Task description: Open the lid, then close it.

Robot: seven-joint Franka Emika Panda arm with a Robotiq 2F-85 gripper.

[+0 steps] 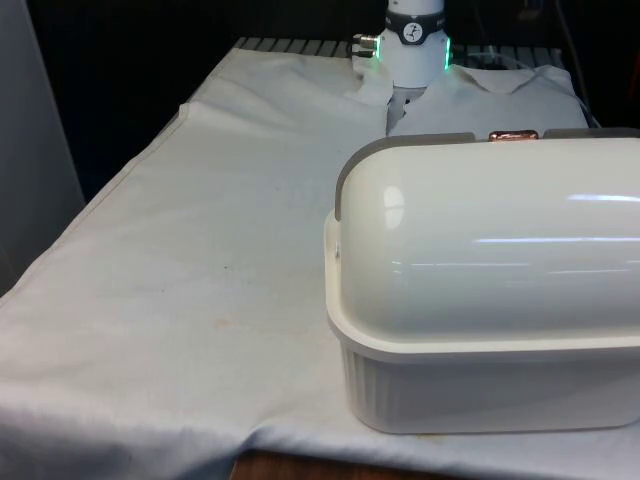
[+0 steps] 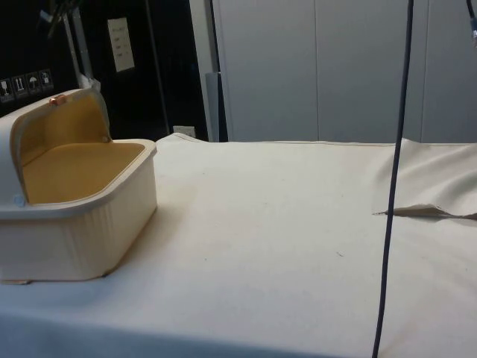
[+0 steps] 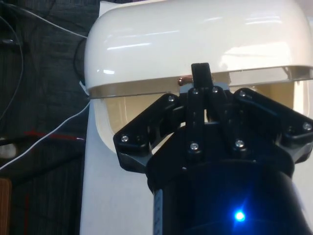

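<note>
A cream bread box (image 1: 480,380) with a ribbed base stands at the front view's right, its back to that camera. Its domed roll-top lid (image 1: 500,240) is rolled back. In the side view the box (image 2: 82,239) stands open, showing its tan inside (image 2: 74,168). A small copper handle (image 1: 513,135) sits on the lid's edge at the top (image 2: 56,99). In the wrist view my gripper (image 3: 201,73) hangs above the box with its fingers pressed together. The copper handle (image 3: 183,81) shows just beside the fingertips; I cannot tell whether they touch.
The white cloth (image 1: 200,280) covers the table to the front view's left of the box, and stretches wide in the side view (image 2: 298,224). A dark cable (image 2: 391,186) hangs down in front of the side camera. The robot's base (image 1: 413,45) stands at the far end.
</note>
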